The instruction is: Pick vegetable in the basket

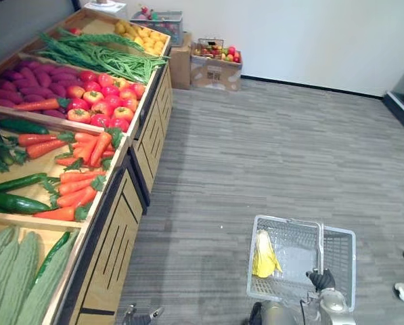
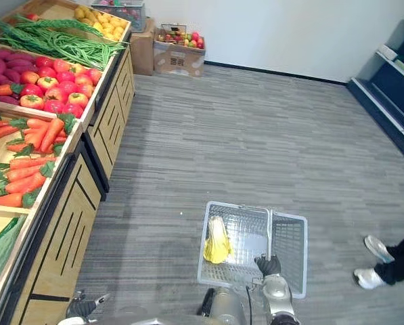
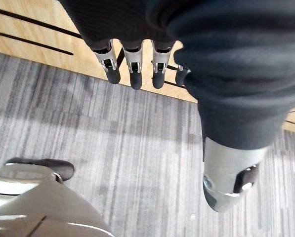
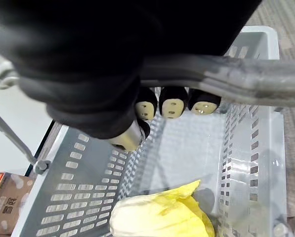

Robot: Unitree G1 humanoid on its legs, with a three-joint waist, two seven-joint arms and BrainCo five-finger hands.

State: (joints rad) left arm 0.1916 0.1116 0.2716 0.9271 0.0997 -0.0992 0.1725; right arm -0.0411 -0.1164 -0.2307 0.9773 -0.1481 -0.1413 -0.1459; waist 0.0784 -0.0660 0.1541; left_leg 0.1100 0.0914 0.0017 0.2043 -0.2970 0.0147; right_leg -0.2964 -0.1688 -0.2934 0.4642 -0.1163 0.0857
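My right hand (image 4: 172, 106) is curled round the handle (image 4: 226, 79) of the grey basket (image 1: 340, 264), out on the floor side of the veg stand (image 1: 114, 250). A yellow cabbage (image 1: 264, 256) lies in the basket's left half. My left hand (image 3: 132, 69) hangs low by the stand's wooden front, fingers straight, holding nothing.

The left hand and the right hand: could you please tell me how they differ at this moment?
The left hand has straight fingers and holds nothing; the right hand is curled round the basket handle. The left hand hangs over the floor beside the wooden stand; the right hand is above the grey basket, where a yellow leafy vegetable lies. Both have dark-tipped fingers and a dark cover.
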